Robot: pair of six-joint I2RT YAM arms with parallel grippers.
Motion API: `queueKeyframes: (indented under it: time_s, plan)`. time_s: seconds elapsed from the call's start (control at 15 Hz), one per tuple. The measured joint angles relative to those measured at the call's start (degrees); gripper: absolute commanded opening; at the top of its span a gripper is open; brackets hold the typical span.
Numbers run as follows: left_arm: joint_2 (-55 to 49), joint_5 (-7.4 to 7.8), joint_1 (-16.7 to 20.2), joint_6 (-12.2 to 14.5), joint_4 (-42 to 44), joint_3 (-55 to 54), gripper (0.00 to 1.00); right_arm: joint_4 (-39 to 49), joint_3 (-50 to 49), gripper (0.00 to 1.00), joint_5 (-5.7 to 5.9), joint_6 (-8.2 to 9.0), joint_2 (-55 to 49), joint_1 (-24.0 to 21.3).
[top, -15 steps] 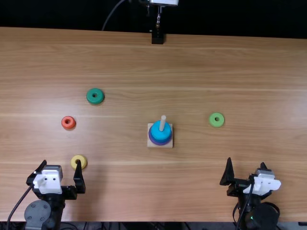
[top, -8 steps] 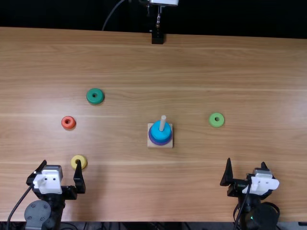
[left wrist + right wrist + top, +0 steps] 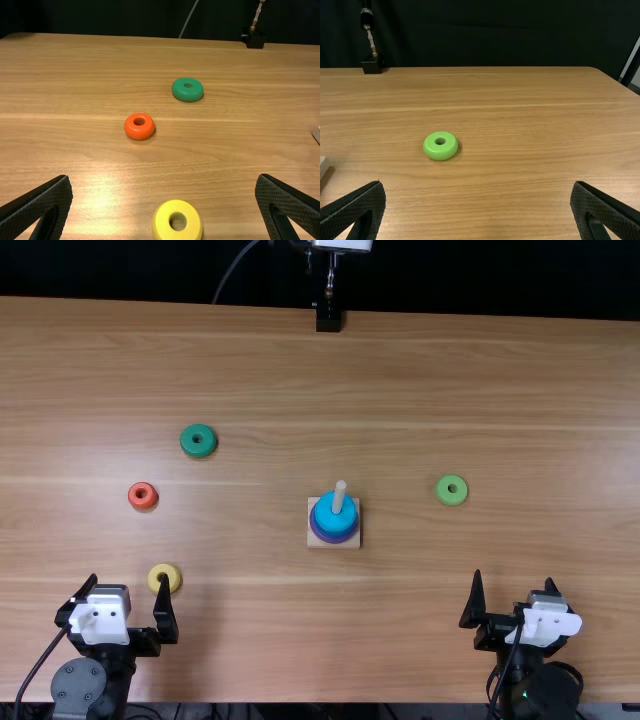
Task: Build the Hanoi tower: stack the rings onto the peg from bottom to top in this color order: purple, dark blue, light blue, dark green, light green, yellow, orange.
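From above, the top view shows a light brown wooden table (image 3: pixel 330 640) with a square wooden base (image 3: pixel 312 543) near its middle. An upright peg (image 3: pixel 338 499) rises from the base, and around it sit a purple ring (image 3: pixel 334 540) at the bottom and blue (image 3: pixel 324 516) above. Whether that blue is one ring or two, I cannot tell.

The left wrist view shows a yellow ring (image 3: pixel 163 224), an orange ring (image 3: pixel 139 132) and a dark green ring (image 3: pixel 187 95), with a small corner of the base at the edge. The right wrist view shows a light green ring (image 3: pixel 440 153) and another bit of the base.

The left gripper (image 3: pixel 129 578) is spread wide, holding nothing. In the top view one fingertip overlaps the yellow ring; in the left wrist view the ring lies between the two fingers, apart from both. The right gripper (image 3: pixel 513 577) is also wide open and empty, touching nothing, with the light green ring farther out on the table.

Counted up: two grippers, one base, one peg and four loose rings, three on the left side of the table and one on the right, all lying flat.
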Motion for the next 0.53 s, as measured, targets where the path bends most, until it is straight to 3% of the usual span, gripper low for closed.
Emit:
queueKeyframes:
  time_s: [0.53]
  plan:
    - [0.00, 0.09, 0.00, 0.28, 0.24, 0.02, 1.00, -0.02, 0.00, 1.00, -0.02, -0.02, -0.02, 0.00]
